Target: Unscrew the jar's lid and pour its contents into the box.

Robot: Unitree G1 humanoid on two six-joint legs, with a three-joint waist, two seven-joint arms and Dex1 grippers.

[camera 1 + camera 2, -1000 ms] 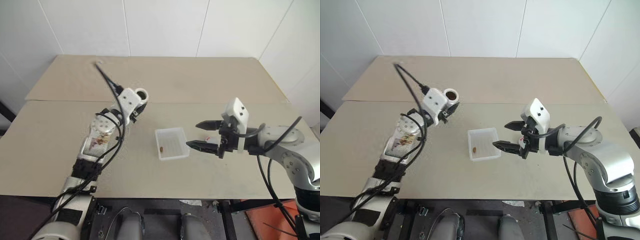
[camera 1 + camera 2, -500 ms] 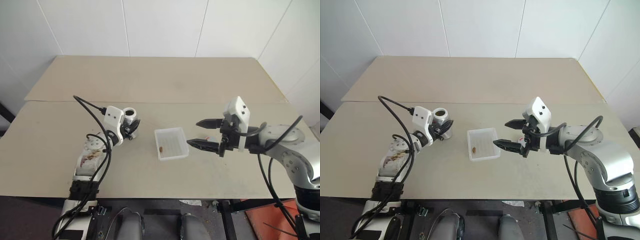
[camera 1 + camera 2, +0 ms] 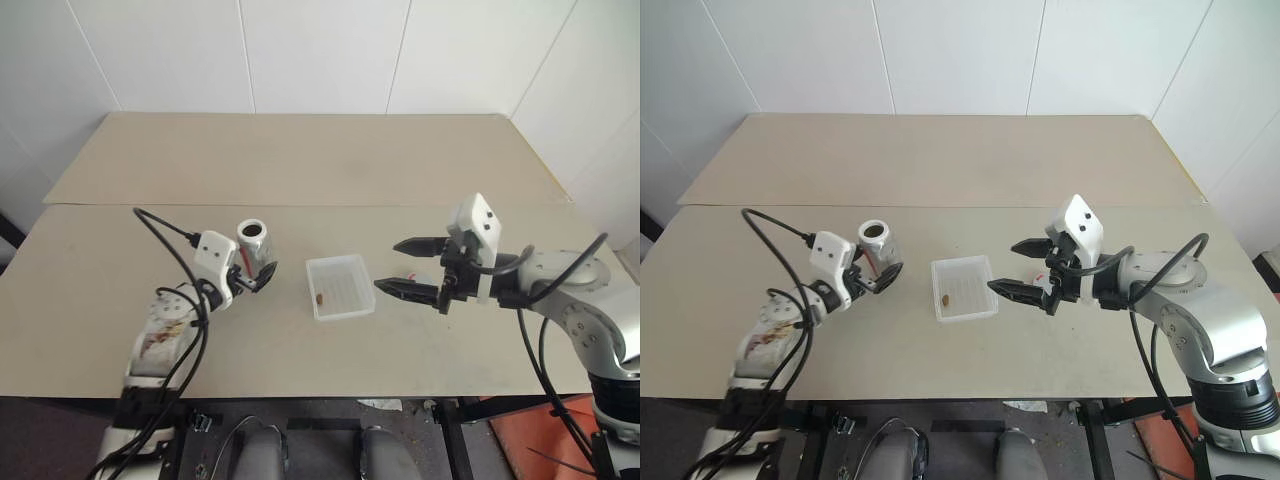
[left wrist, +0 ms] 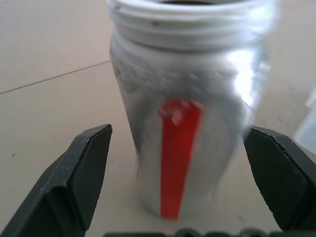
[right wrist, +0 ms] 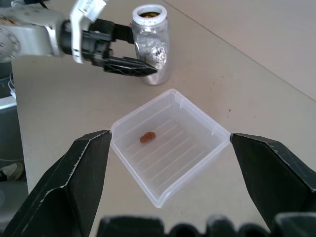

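The jar (image 3: 254, 243) stands upright and uncapped on the table, left of the box (image 3: 350, 286); a red strip runs down its side (image 4: 177, 148). My left gripper (image 3: 256, 270) is open, one finger on each side of the jar with a gap on both sides. The contents (image 3: 318, 296), one reddish-brown bit, lie on the box's ribbed floor (image 5: 147, 137). Right of the box, my right gripper (image 3: 408, 266) hovers open and holds nothing. A small pale piece with a red mark, seemingly the lid (image 3: 414, 277), lies on the table under it.
The tan table (image 3: 330, 170) stretches far back to a white wall. A seam crosses it just behind the jar. A black cable loops from my left wrist over the table's front left.
My left arm came down and back with the jar, set it upright on the table left of the box, and opened its fingers. The right arm stayed still.
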